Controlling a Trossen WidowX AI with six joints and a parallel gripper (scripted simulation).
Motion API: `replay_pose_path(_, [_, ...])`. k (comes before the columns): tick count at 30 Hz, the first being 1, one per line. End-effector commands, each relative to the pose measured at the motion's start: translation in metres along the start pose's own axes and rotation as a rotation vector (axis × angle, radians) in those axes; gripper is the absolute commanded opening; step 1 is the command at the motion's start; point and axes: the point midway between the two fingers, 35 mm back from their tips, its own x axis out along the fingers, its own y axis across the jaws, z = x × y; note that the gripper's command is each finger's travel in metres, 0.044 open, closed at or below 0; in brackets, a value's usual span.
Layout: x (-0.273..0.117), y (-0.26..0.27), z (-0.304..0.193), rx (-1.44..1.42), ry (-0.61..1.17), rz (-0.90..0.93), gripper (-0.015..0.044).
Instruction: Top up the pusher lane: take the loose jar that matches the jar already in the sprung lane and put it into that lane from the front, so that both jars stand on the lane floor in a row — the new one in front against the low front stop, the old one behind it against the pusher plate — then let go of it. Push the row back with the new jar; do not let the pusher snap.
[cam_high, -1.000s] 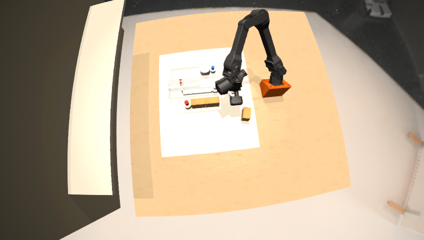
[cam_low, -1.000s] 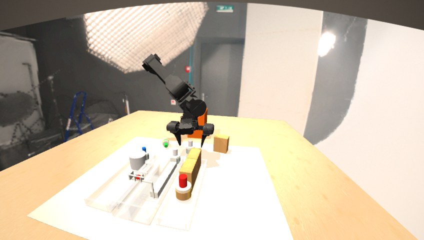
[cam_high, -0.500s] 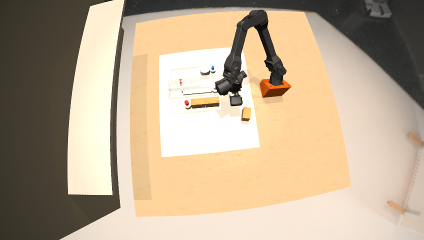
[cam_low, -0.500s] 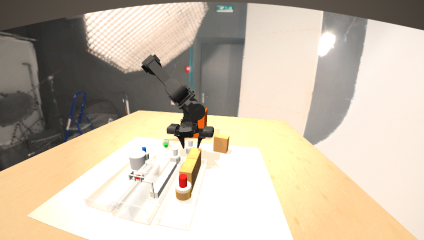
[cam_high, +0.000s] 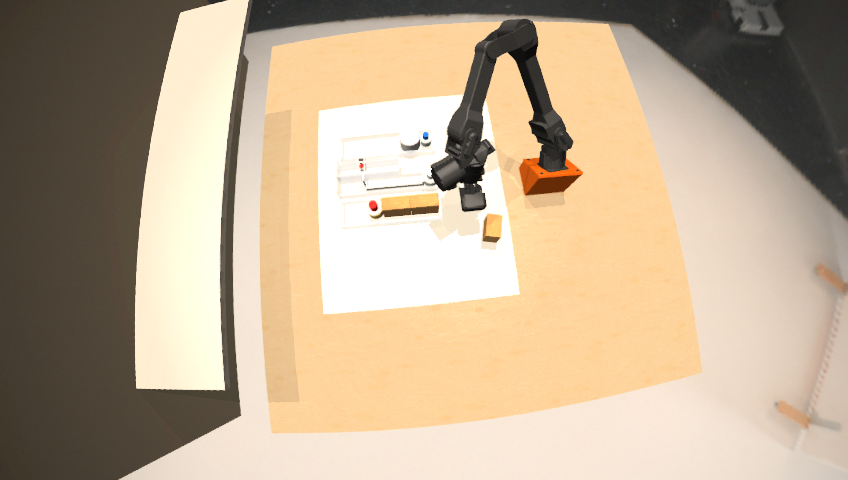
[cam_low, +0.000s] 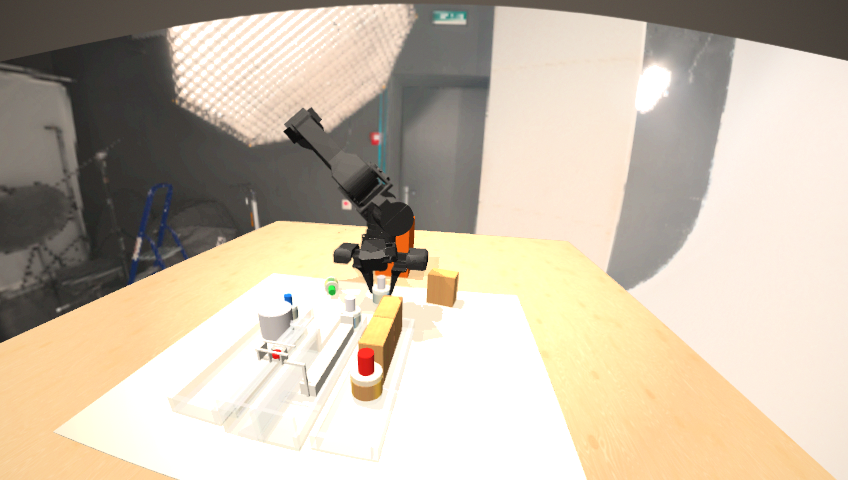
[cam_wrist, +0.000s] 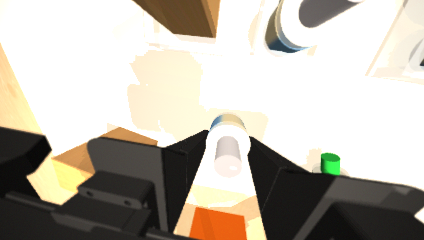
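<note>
My gripper (cam_low: 381, 290) (cam_wrist: 227, 137) points down and is shut on a small jar with a light grey cap (cam_low: 380, 295) (cam_wrist: 228, 150). The jar is upright between the fingertips, at or close to the mat; a gap beneath it cannot be made out. In the top view the arm hides it. The jar in the sprung lane (cam_high: 429, 179) (cam_low: 349, 315) (cam_wrist: 286, 31) has a similar grey cap and stands at the lane's robot-side end, beyond my fingers in the wrist view. The clear middle lane (cam_low: 264, 439) holds a long grey bar (cam_high: 395, 185) (cam_low: 330, 359) behind that jar. The pusher plate is not clearly visible.
A side lane holds wooden blocks (cam_high: 410, 205) (cam_low: 380, 340) and a red-capped jar (cam_high: 374, 209) (cam_low: 366, 386). The other has a grey cylinder (cam_high: 409, 142) (cam_low: 275, 322) and blue-capped jar (cam_high: 425, 136) (cam_low: 288, 298). A green-capped jar (cam_low: 331, 288) (cam_wrist: 330, 164) and loose wooden block (cam_high: 492, 227) (cam_low: 442, 287) flank my gripper.
</note>
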Motion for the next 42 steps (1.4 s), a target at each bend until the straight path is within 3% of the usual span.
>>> replay_pose_path(1, [-0.022, 0.004, 0.003, 0.006, -0.009, 0.012, 0.0])
replay_pose_path(14, [-0.094, 0.006, -0.007, 0.006, -0.006, 0.007, 0.0])
replay_pose_path(42, [-0.035, -0.036, 0.052, 0.026, -0.009, 0.003, 0.0])
